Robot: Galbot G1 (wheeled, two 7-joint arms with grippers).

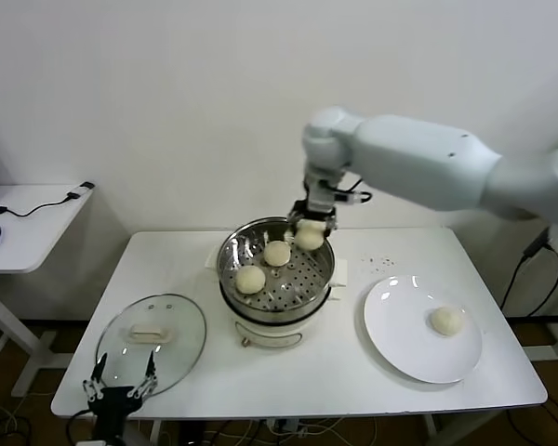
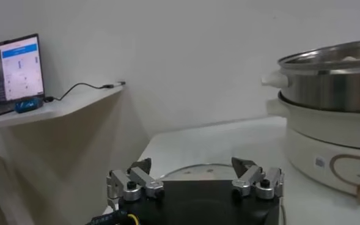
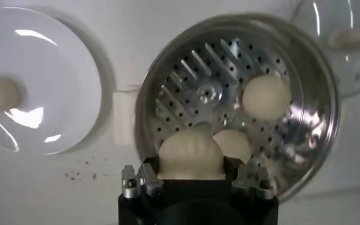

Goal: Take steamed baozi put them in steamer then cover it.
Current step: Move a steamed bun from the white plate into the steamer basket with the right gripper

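Over the steamer (image 1: 276, 274), back rim, my right jaws (image 1: 311, 229) clamp a baozi (image 3: 191, 156): soft, light, squashes easily, so hold its sides gently. Two sit on the tray, one on the plate (image 1: 402, 336). Left jaws (image 2: 195, 178) open, by the cover (image 1: 153, 339) on the table (image 1: 353, 381).

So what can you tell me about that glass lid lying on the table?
The lid is round clear glass with a metal rim and a small cream handle on top. It lies flat, handle up, near the table's front left corner, apart from the steamer. Nothing holds it; the left gripper sits open at its near edge.
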